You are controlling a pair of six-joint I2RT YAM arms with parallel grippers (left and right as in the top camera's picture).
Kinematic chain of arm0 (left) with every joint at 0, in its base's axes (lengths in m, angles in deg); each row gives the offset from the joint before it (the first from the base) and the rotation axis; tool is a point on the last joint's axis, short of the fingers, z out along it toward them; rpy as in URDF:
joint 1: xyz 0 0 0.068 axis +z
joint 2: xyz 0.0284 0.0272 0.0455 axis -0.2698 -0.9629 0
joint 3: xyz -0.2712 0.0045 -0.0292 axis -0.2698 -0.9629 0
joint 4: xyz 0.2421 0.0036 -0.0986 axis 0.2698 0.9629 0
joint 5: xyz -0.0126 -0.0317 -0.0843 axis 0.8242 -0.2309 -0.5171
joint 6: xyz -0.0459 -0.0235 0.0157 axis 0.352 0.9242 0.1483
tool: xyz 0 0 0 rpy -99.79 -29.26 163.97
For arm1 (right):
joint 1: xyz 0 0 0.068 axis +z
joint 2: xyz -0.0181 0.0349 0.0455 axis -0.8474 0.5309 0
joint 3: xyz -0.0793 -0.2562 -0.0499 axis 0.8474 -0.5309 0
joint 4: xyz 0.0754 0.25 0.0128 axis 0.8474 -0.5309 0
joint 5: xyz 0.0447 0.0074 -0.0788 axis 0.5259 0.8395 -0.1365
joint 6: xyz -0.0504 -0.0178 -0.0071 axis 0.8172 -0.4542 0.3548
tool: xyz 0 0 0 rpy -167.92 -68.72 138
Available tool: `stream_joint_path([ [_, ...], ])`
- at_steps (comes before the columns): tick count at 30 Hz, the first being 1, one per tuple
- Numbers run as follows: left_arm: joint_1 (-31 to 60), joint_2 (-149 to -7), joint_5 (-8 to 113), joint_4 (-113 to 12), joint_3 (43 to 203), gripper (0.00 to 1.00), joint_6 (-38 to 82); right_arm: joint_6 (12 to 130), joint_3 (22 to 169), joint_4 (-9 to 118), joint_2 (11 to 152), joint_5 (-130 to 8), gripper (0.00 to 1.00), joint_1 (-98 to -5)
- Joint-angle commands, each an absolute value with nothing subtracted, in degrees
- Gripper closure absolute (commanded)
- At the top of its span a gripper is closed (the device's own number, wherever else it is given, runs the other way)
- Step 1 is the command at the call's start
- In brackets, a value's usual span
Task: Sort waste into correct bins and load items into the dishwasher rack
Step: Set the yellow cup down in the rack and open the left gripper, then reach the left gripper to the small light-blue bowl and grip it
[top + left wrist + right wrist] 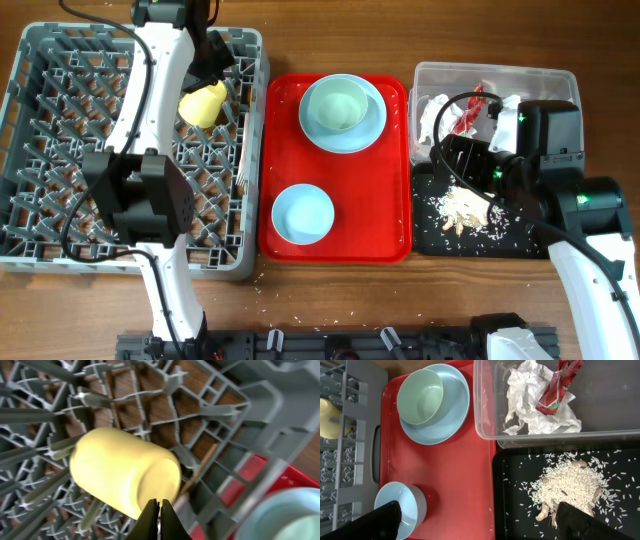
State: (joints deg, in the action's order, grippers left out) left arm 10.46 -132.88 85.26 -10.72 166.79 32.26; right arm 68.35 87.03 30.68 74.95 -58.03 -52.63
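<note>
Yellow cup [203, 103] lies tipped in the dishwasher rack [60, 150], toward its 2 o'clock corner. The left gripper [160, 519] is clenched empty, and the right gripper [477, 512] is released, spread wide.

I see the overhead camera looking straight down on the whole table [330, 35], grey rack [60, 130] to black tray [428, 240]. Left wrist view: very close above the rack floor and yellow cup [125, 472]. Right wrist view: higher, facing down over the red tray [455, 480]. All three share the cup.
</note>
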Motion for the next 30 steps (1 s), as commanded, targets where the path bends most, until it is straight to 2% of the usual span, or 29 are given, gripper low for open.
stream_joint_path([
  [1, 10.8, -134.6, 92.8, -8.9, 166.7, 0.96, 32.8, 68.2, 87.3, 30.8, 74.3, -57.3, 0.0, -52.8],
  [6, 11.3, -134.6, 91.8, -8.6, 166.7, 0.96, 33.0, 68.2, 87.3, 30.8, 74.3, -57.3, 0.0, -52.8],
  [10, 12.7, -134.5, 69.8, -15.5, 166.7, 0.96, 34.6, 68.2, 87.3, 30.8, 74.3, -57.3, 0.0, -52.8],
  [18, 13.0, -136.4, 83.0, -11.4, 166.7, 0.96, 35.4, 68.2, 87.3, 30.8, 74.3, -57.3, 0.0, -52.8],
  [23, 17.5, -135.8, 84.2, -5.5, 166.8, 0.96, 35.4, 68.2, 87.3, 30.8, 74.3, -57.3, 0.0, -52.8],
  [28, 23.8, -127.6, 84.2, -3.8, 166.8, 0.96, 35.4, 68.2, 87.3, 30.8, 74.3, -57.3, 0.0, -52.8],
  [30, 24.6, -123.1, 84.2, -3.9, 166.8, 0.9, 35.4, 68.2, 87.3, 30.8, 74.3, -57.3, 0.0, -52.8],
])
